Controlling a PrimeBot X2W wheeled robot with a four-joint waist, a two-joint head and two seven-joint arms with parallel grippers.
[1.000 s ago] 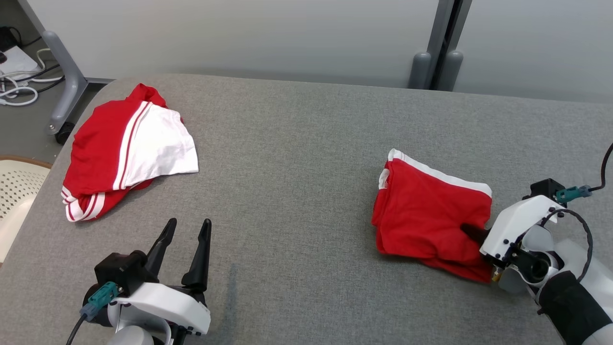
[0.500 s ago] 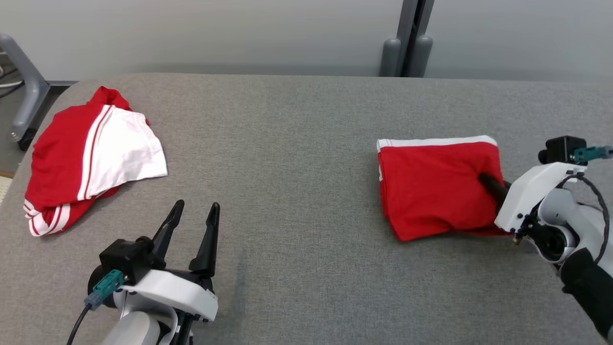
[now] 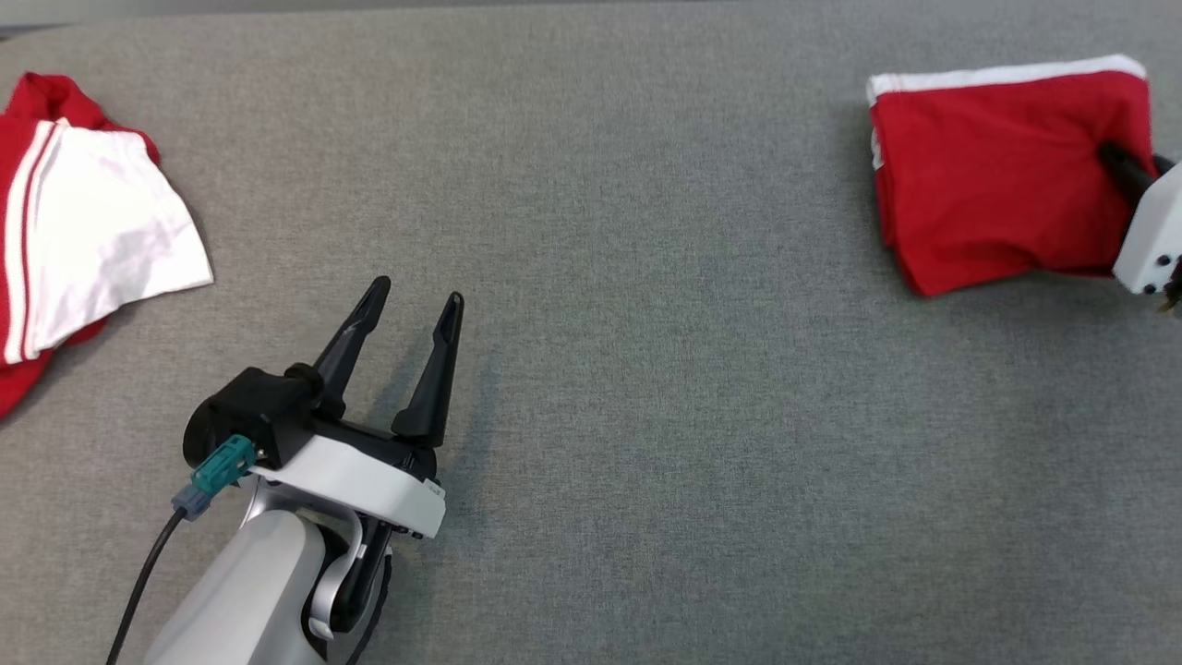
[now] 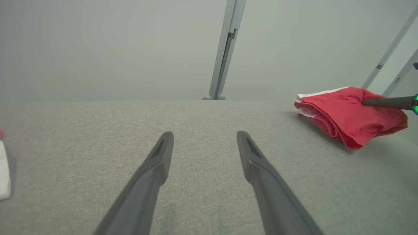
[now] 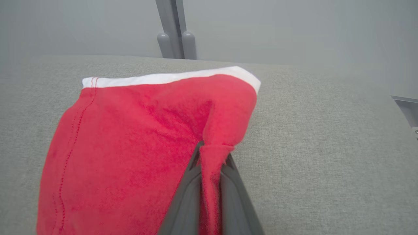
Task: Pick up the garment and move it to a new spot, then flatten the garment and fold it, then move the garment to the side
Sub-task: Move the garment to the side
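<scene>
Fabric is pinched between the two long dark fingers of the right gripper (image 5: 212,151). Its jaws stand closed on a bunched fold at the right-hand edge of the folded red garment (image 3: 997,175), which is trimmed with a white band. The bundle sits at the far right of the grey cloth-covered table (image 3: 646,416). Its gripped side is raised a little in the left wrist view, and we cannot tell whether the rest rides clear of the table.

A second ago the bundle lay skewed, its band slanting. Now the band runs square to the table's far edge, and the grip has held throughout. The head camera has dipped toward the table meanwhile, so we do not read the wider shift in its picture as travel of the cloth.

We judge the folding done and the last step, carrying the garment aside, under way.

Over the table's near left part the left gripper (image 3: 416,290) hovers, fingers spread and empty. At the table's far left lies a crumpled red-and-white garment (image 3: 92,231), well apart.
</scene>
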